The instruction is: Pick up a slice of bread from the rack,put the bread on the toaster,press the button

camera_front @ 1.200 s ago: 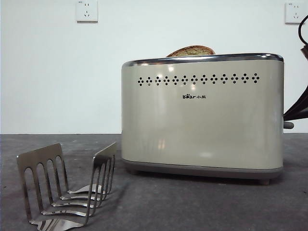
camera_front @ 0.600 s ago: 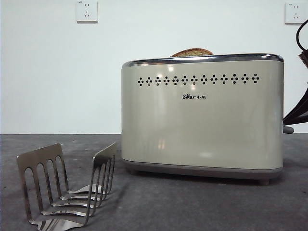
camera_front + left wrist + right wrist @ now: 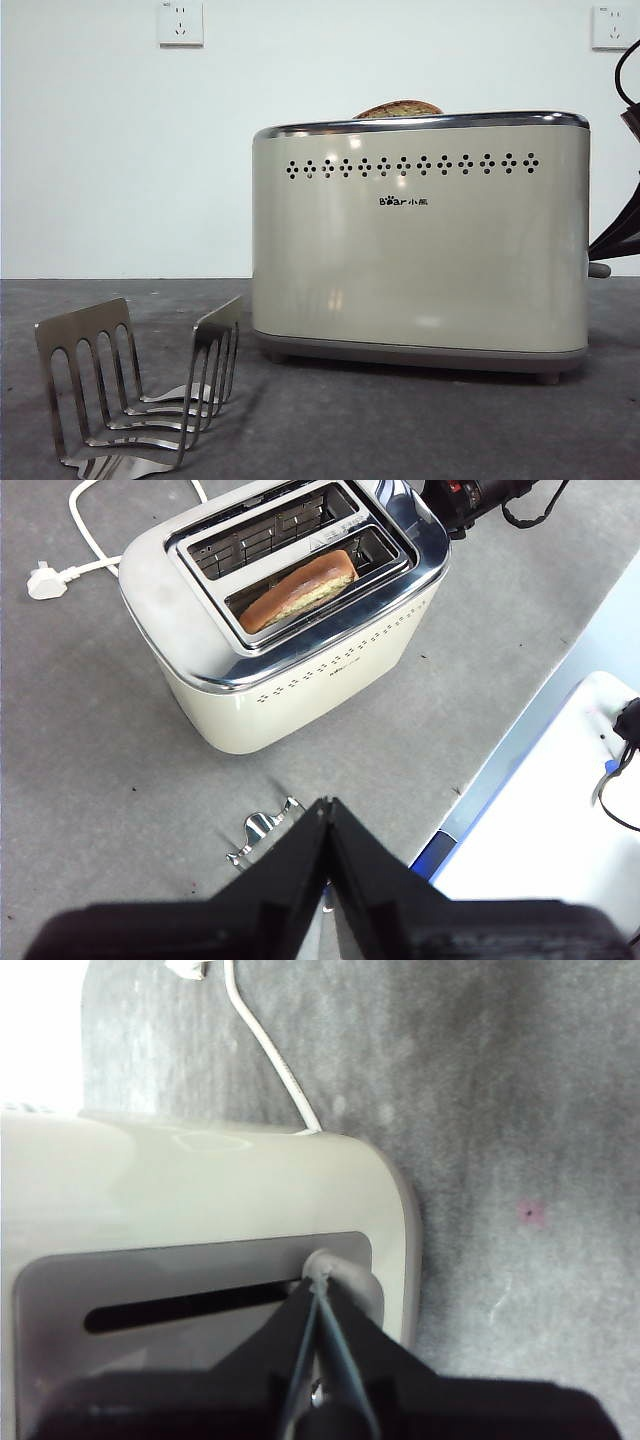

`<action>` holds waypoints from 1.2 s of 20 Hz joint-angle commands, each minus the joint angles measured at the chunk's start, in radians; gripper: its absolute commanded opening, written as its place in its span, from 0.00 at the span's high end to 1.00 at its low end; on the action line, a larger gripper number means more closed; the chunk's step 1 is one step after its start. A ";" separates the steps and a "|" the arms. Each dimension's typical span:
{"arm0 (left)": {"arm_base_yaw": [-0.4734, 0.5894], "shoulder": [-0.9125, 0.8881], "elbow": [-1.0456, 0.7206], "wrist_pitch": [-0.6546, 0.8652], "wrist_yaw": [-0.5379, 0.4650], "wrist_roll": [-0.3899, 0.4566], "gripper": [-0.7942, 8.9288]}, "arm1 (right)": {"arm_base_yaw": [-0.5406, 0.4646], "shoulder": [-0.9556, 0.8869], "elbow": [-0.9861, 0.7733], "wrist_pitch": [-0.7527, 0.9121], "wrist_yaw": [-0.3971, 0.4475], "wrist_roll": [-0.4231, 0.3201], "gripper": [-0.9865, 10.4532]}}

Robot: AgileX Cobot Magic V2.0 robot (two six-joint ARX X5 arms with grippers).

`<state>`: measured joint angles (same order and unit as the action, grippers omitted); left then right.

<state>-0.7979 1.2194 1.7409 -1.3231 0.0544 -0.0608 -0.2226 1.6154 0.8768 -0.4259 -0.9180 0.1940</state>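
The cream toaster [image 3: 420,250] stands at centre right. The slice of bread [image 3: 398,108] sits low in its near slot, only the crust top showing; the left wrist view shows the slice [image 3: 300,588] lying in that slot. My right gripper [image 3: 316,1285] is shut, its tips touching the grey button [image 3: 352,1272] at the end of the side slot. In the front view this gripper [image 3: 612,236] is at the right edge, above the button [image 3: 598,270]. My left gripper [image 3: 325,806] is shut and empty, high above the steel rack [image 3: 140,400].
The toaster's white cable [image 3: 268,1050] and its plug [image 3: 45,580] lie on the grey table behind the toaster. Two white wall sockets [image 3: 180,22] are on the back wall. A white surface [image 3: 560,820] lies beyond the table's edge.
The bread has sunk lower into the toaster. The button and my right gripper have moved down a little. The left arm and the rack have not moved.
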 commanded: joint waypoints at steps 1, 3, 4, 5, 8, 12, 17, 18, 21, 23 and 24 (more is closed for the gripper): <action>-0.001 -0.002 -0.007 0.003 -0.003 0.011 0.93 | 0.007 0.042 -0.043 -0.039 0.088 -0.016 0.92; -0.001 -0.002 -0.007 0.003 -0.003 0.011 0.93 | 0.007 0.035 -0.042 -0.035 0.084 -0.016 0.92; -0.001 -0.002 -0.007 0.003 -0.003 0.011 0.93 | 0.007 0.032 -0.040 -0.036 0.082 -0.016 0.92; -0.001 -0.002 -0.007 0.003 -0.003 0.011 0.93 | 0.007 0.026 -0.036 -0.036 0.080 -0.016 0.92; -0.001 -0.002 -0.007 0.003 -0.003 0.011 0.93 | 0.007 -0.009 -0.028 -0.039 0.080 -0.014 0.92; -0.001 -0.002 -0.007 0.003 -0.003 0.010 0.93 | 0.007 -0.076 -0.028 -0.050 0.078 -0.012 0.92; -0.001 -0.002 -0.007 0.003 -0.003 0.011 0.93 | 0.007 -0.182 -0.027 -0.048 0.053 -0.011 0.92; -0.001 -0.002 -0.007 0.003 -0.003 0.012 0.93 | 0.007 -0.208 -0.027 -0.051 0.053 -0.011 0.92; -0.001 -0.002 -0.007 0.003 -0.003 0.013 0.93 | 0.007 -0.291 -0.021 -0.075 0.050 -0.012 0.92; -0.001 -0.002 -0.007 0.003 -0.003 0.014 0.93 | 0.007 -0.351 -0.004 -0.100 0.039 -0.013 0.92; -0.001 -0.002 -0.007 0.003 -0.003 0.013 0.93 | 0.007 -0.380 0.011 -0.116 0.035 -0.013 0.92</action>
<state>-0.7979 1.2194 1.7409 -1.3231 0.0544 -0.0601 -0.2169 1.2381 0.8795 -0.5507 -0.8753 0.1936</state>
